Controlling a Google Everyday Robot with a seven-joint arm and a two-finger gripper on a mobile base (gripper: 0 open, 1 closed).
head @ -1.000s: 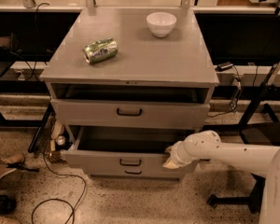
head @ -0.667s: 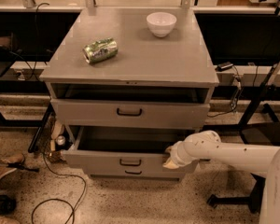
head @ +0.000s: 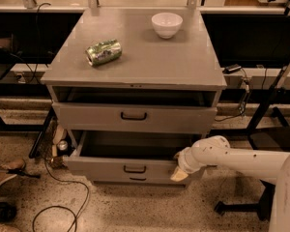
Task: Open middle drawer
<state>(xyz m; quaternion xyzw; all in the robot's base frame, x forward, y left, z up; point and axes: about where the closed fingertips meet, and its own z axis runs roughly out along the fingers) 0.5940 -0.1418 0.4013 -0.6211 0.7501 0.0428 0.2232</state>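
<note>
The middle drawer [head: 99,167] is a shallow grey metal drawer with a small black pull handle [head: 134,168]. It stands pulled out from the cabinet, and its dark inside shows. My gripper [head: 179,171] is at the right end of the drawer's front panel, right of the handle and against the upper edge. My white arm [head: 246,161] reaches in from the right. The taller top drawer [head: 183,119] above is open a little. The lowest drawer [head: 137,179] shows only as a narrow strip beneath.
A crushed green can [head: 104,51] and a white bowl [head: 166,24] sit on the cabinet top [head: 183,62]. Cables [head: 58,211] lie on the floor at the left. Black stand legs [head: 261,110] rise at the right.
</note>
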